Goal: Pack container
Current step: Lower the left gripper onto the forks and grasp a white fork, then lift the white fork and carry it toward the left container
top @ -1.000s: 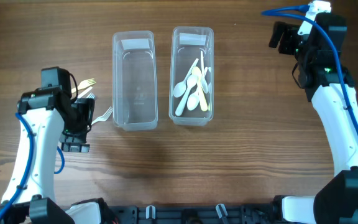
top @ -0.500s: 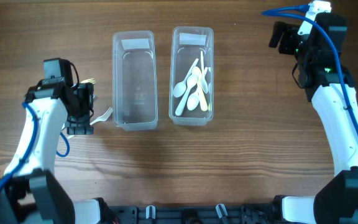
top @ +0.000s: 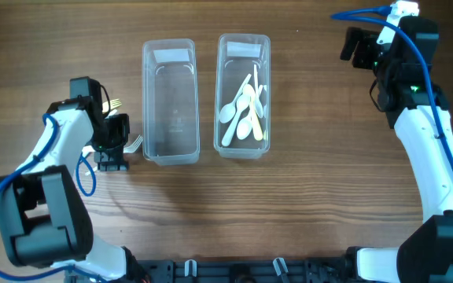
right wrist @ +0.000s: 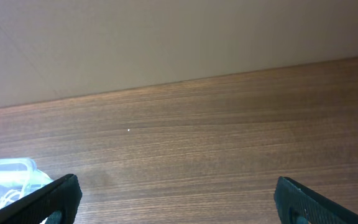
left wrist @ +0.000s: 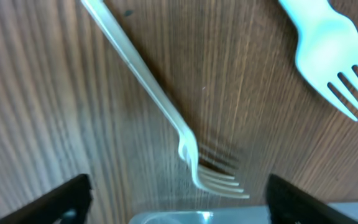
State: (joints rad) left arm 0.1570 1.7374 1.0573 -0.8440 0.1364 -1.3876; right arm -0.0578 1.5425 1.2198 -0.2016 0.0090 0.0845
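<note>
Two clear plastic containers stand side by side. The left container (top: 169, 102) is empty. The right container (top: 243, 96) holds several white spoons (top: 242, 114). White plastic forks lie on the table left of the empty container. One fork (left wrist: 166, 109) lies under my left gripper (left wrist: 176, 211), its tines near the container's corner (left wrist: 185, 218). A second fork (left wrist: 328, 56) lies beside it. My left gripper (top: 115, 145) is open and holds nothing. My right gripper (top: 352, 47) is open and empty at the far right, over bare wood (right wrist: 179, 211).
The wooden table (top: 305, 196) carries only the containers and forks. A fork's tines (top: 114, 103) show beside the left arm. A pale wall (right wrist: 166, 43) stands beyond the table's far edge in the right wrist view.
My left arm has swung right and downward toward the empty container, bringing the open gripper over the forks. The right arm has not moved.
</note>
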